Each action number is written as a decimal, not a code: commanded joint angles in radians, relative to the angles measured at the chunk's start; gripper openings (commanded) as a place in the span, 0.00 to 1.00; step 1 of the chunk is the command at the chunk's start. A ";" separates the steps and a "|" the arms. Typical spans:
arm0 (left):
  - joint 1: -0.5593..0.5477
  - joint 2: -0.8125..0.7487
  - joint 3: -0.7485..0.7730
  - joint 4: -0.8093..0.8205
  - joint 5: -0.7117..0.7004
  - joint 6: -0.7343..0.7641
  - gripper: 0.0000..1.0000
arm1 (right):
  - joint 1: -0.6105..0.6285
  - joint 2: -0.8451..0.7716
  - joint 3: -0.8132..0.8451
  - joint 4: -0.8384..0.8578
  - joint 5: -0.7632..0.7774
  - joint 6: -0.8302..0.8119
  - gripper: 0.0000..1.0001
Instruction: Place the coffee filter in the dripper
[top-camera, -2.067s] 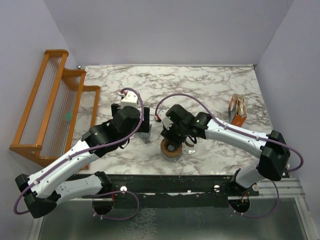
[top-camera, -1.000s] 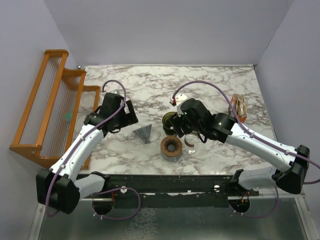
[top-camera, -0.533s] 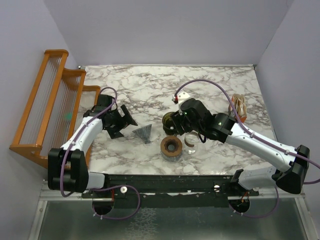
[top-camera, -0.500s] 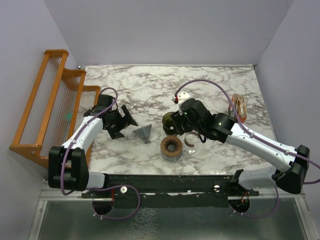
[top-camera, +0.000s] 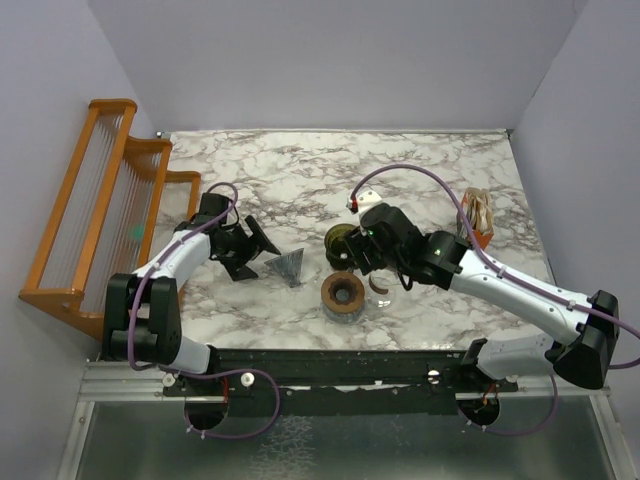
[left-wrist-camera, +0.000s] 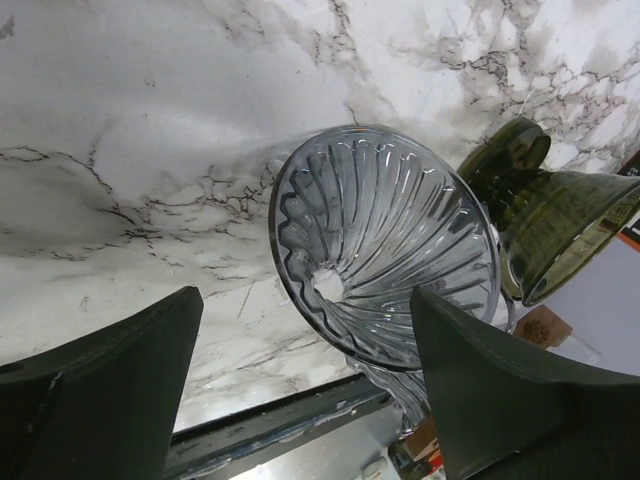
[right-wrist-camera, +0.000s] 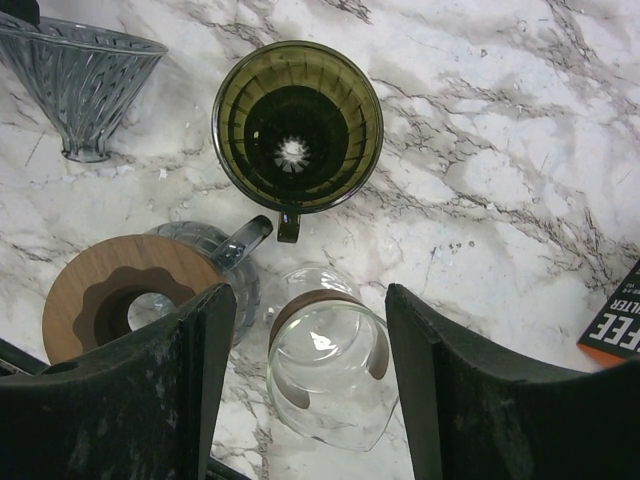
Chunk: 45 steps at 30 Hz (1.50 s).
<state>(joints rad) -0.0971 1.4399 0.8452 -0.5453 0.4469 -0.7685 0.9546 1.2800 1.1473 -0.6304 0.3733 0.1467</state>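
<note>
The coffee filter (top-camera: 285, 268) shows as a pale grey, ribbed, see-through cone with a round rim. It lies on its side on the marble, with its mouth toward my left gripper; it also shows in the left wrist view (left-wrist-camera: 385, 260) and the right wrist view (right-wrist-camera: 75, 85). The olive-green dripper (top-camera: 338, 240) stands upright and empty to the filter's right, seen from above in the right wrist view (right-wrist-camera: 297, 125). My left gripper (top-camera: 256, 249) is open and empty, just left of the filter (left-wrist-camera: 310, 390). My right gripper (top-camera: 362, 262) is open and empty (right-wrist-camera: 305, 395), above the glass cup beside the dripper.
A clear glass cup (right-wrist-camera: 325, 365) lies next to a brown wooden disc on a grey stand (right-wrist-camera: 115, 300), in front of the dripper. An orange wooden rack (top-camera: 110, 210) stands at the left edge. An orange package (top-camera: 475, 222) sits at the right.
My left arm has come down toward the table, beside the filter lying on the table. My right gripper has shifted back from the brown disc toward the dripper and cup.
</note>
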 joint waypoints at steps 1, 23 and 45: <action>0.008 0.034 -0.035 0.068 0.039 -0.024 0.82 | 0.004 -0.033 -0.022 0.007 0.032 0.017 0.67; 0.008 0.074 -0.041 0.130 0.083 0.019 0.15 | 0.005 0.004 -0.061 0.011 0.024 0.021 0.67; 0.008 -0.059 0.010 0.093 0.112 0.151 0.00 | 0.006 -0.023 0.007 0.027 -0.020 0.104 0.69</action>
<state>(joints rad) -0.0937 1.4536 0.8097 -0.4370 0.5442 -0.6704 0.9546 1.2808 1.1019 -0.6163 0.3645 0.2016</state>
